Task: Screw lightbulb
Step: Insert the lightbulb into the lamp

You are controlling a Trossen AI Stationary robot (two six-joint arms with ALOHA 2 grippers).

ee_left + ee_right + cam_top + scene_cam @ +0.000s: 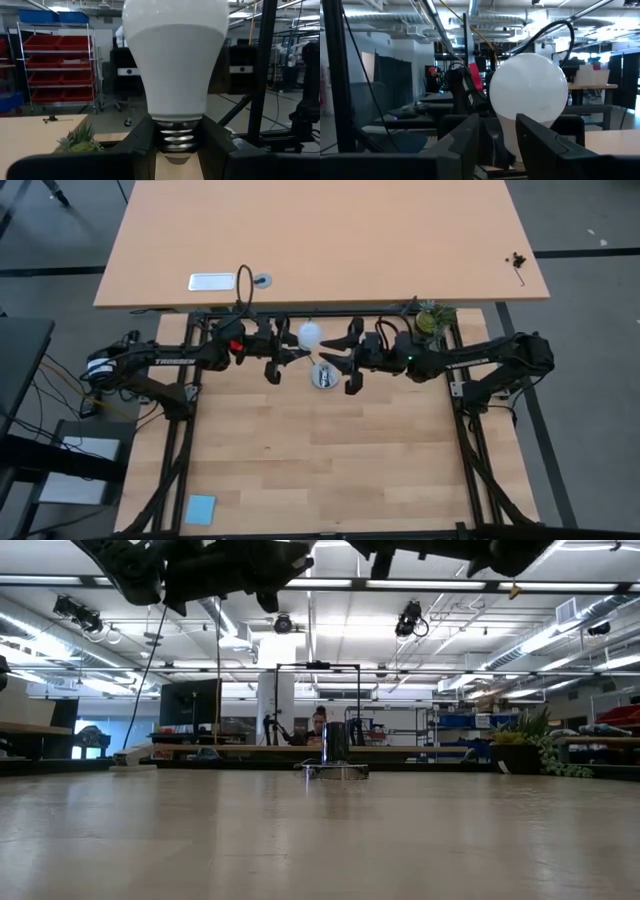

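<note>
Lightbulb (311,335): small, white, pear-shaped, matte globe, grey threaded metal screw base. Unlit, intact. Held off bench, raised, base clamped between left hand (178,145) fingers (142,145), globe pointing straight up. Held near bench's far edge, just beside silver socket disc.

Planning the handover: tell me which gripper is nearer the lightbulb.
Left. The left gripper clamps the lightbulb by its screw base; the right gripper faces it, fingertips short of it.

A silver socket disc (323,376) sits on the wooden table (330,460). A blue pad (200,509) lies at the table's near left corner. A small green plant (433,317) stands at the far right edge.
</note>
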